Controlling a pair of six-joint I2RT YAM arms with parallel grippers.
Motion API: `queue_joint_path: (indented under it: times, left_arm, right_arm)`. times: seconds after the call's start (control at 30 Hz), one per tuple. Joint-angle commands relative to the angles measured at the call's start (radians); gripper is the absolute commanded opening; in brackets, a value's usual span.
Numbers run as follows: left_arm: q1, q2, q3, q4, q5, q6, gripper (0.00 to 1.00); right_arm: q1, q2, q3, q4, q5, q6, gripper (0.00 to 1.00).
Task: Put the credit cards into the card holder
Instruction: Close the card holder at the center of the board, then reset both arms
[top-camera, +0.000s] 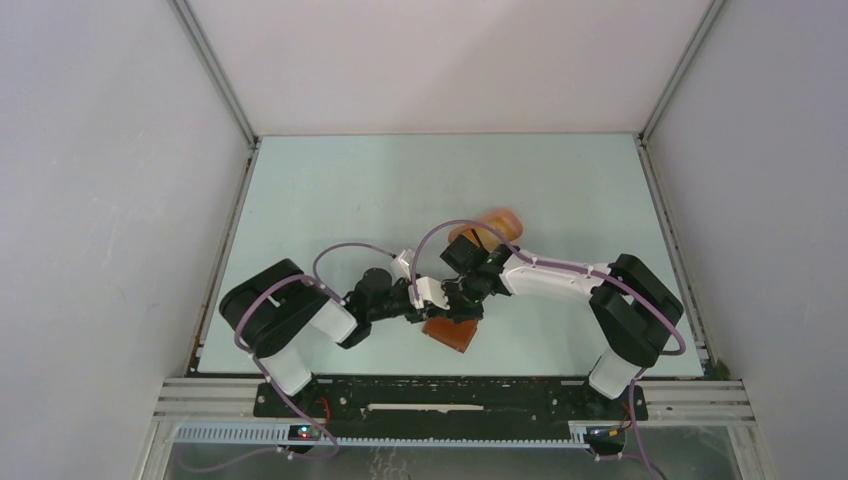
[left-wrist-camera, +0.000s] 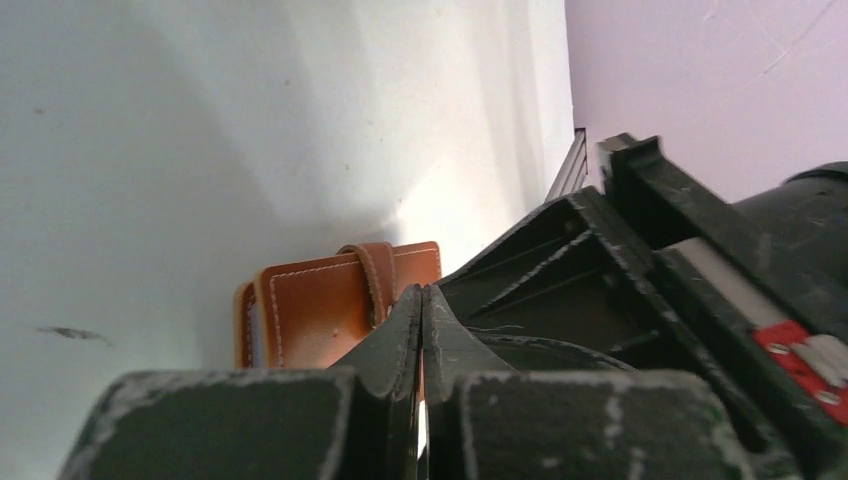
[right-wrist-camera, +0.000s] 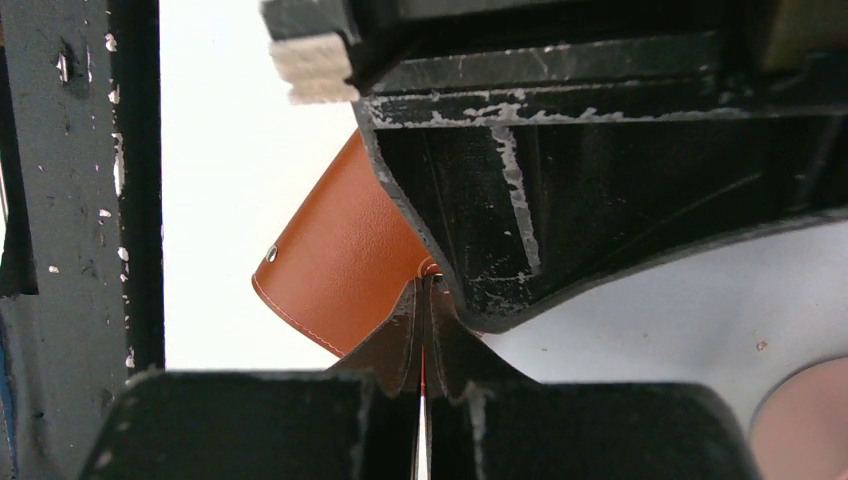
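The reddish-brown card holder lies near the table's front edge, partly under both grippers. My left gripper is shut, its tips pinching the holder's edge by the strap. My right gripper is shut on a thin stitched leaf of the holder, whose flap with a snap button hangs to the left. A pale grey-blue strip shows between the holder's leaves. I see a loose yellow credit card on the pink tray. Each gripper's black body fills the other's wrist view.
A pink oval tray sits just behind the right gripper, and its rim shows in the right wrist view. White walls enclose the table on three sides. The arm bases stand along the front rail.
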Motion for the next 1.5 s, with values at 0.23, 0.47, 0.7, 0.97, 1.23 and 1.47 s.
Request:
queue_joint_path:
  times: [0.23,0.47,0.7,0.97,1.23,1.47]
  left_arm:
    - [-0.018,0.092,0.026,0.045,0.024,-0.045,0.01]
    - [-0.034,0.017,0.053,-0.267,-0.024,0.072,0.0]
    - [-0.037,0.036,0.039,-0.318,-0.024,0.106,0.0]
    - [-0.016,-0.145,0.109,-0.432,-0.097,0.18,0.14]
    - [-0.01,-0.634,0.231,-0.859,-0.336,0.528,0.4]
    - [-0.005,-0.973,0.36,-1.133,-0.479,0.72,0.86]
  right_arm:
    - [0.014,0.041,0.0,0.017,0.01,0.01,0.0]
    - [0.016,0.035,0.0,0.024,0.025,0.017,0.0]
    - [0.028,0.028,0.001,0.027,0.036,0.022,0.06]
    - [-0.031,-0.101,0.081,-0.156,-0.073,0.005,0.6]
    - [-0.238,-0.373,0.081,-0.293,-0.236,-0.097,0.66]
    - [-0.539,-0.613,0.128,-0.225,-0.235,0.134,0.97]
